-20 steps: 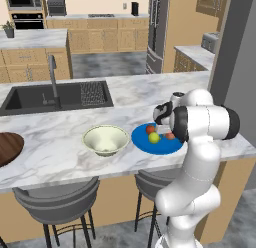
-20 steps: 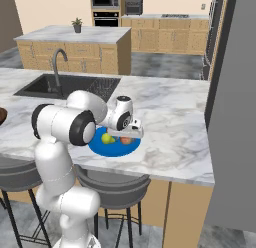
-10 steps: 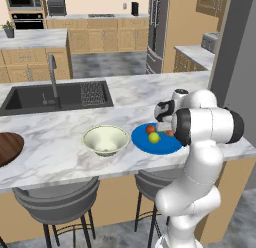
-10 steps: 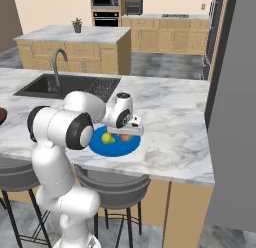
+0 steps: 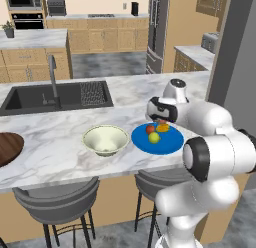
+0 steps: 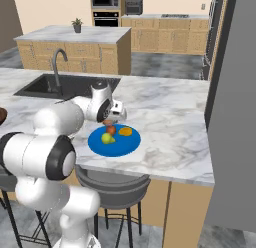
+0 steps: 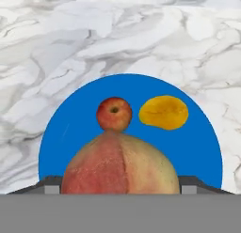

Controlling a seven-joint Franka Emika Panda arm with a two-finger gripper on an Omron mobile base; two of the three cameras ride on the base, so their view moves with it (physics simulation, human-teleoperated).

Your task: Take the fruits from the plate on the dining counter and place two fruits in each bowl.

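Raised, seemingly: pinkish-tan, red-streaked peach (image 7: 120, 164)

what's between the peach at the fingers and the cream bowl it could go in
Nothing visible. The peach sits right at the gripper over the blue plate. The cream bowl stands just beside the plate on bare marble counter, with a small gap and no item between them.

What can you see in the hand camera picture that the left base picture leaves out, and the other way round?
Hand view alone: a close look at the peach, big at the bottom edge and rising between the gripper's fingers. Left base view alone: the cream bowl, the brown bowl, the sink, the pear and the arm. Both: the blue plate, apple, orange fruit and marble counter.
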